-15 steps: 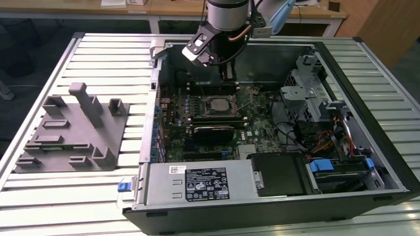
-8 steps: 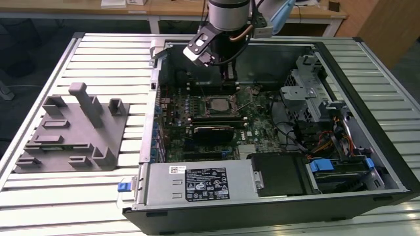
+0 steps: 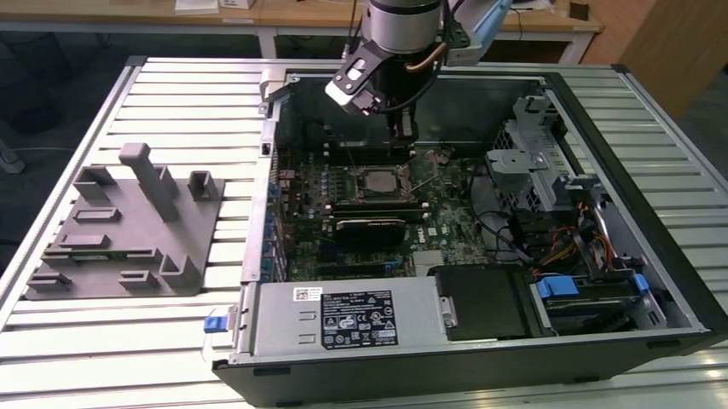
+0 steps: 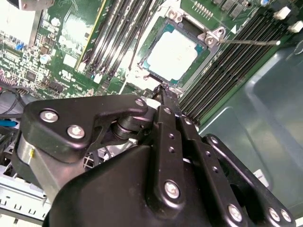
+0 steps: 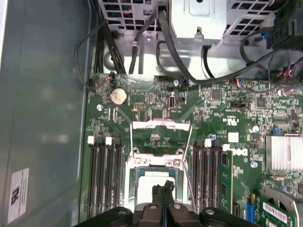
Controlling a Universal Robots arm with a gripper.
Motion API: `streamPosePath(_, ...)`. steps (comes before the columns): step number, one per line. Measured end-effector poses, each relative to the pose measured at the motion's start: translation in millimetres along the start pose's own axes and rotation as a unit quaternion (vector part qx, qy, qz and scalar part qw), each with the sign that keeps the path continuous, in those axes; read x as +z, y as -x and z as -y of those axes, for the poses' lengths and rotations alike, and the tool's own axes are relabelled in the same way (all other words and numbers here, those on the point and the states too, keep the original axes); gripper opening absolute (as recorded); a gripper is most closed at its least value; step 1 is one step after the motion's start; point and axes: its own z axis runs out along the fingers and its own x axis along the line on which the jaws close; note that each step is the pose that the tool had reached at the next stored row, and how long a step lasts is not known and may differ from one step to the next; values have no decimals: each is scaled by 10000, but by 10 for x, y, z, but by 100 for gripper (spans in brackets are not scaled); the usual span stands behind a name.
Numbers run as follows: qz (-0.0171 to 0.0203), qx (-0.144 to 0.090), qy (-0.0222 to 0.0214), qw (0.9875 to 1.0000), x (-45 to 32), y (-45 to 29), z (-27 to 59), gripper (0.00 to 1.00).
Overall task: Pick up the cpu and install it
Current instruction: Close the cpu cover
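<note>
Sitting flat in its socket (image 5: 177, 163), the cpu (image 5: 152, 182) lies right under the tip of the claw (image 5: 163, 190), so it looks put in place. The metal flap (image 5: 161, 126) just past the tip stands open, leaving the chip bare. The claw is squeezed closed and holds nothing. I cannot tell if it touches the chip.

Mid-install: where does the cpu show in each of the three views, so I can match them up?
Exterior view: the cpu sits mid-motherboard, close to the gripper.
Second wrist view: the pale square just beyond the gripper's tip.
First wrist view: the pale patch partly behind the gripper.
Shared landmark: the black memory slots flanking the cpu.
</note>
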Motion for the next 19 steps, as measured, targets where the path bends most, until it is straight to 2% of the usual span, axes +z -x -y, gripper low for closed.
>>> streamPosePath(12,0,0,0,10000,16,-1,-198,11)
streamPosePath(19,0,0,0,10000,27,-5,-345,11)
